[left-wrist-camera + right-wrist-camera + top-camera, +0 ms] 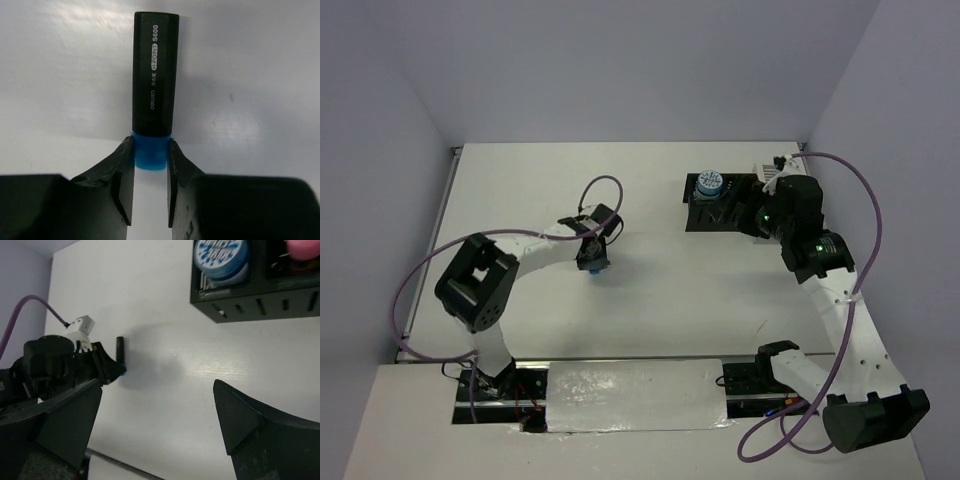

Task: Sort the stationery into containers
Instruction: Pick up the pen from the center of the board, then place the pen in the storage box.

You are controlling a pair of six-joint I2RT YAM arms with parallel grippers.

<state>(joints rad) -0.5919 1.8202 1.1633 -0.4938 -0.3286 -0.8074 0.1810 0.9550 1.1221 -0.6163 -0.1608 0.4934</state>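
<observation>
Table (650, 300): white, walled on three sides.

Left arm (535, 250): reaches from its base towards mid-table, and its wrist is over bare surface left of centre.

Right arm (820, 255): stretched up the right side, with its wrist over the right end of the organiser (698, 215).

Organiser: black, with several compartments, at the far right of the table. Slots run along its near wall in the right wrist view.

Box (765, 170): white and slatted, just right of the organiser and partly hidden by the right arm.

Right gripper (157, 385): fingers spread wide with nothing between them, high above the organiser.

Left gripper (150, 142): fingers (122, 165) pinch the marker (154, 75) by its blue cap (150, 157), one on each side. It is well apart from the organiser.

Jar: blue and white, upright in the organiser's left end compartment.

Marker: dark body printed "H-POINT S600", pointing straight away from the fingers over bare table. Cannot tell whether it touches the surface.

Pink item (302, 247): in the compartment next to the jar, cut off by the frame edge.
</observation>
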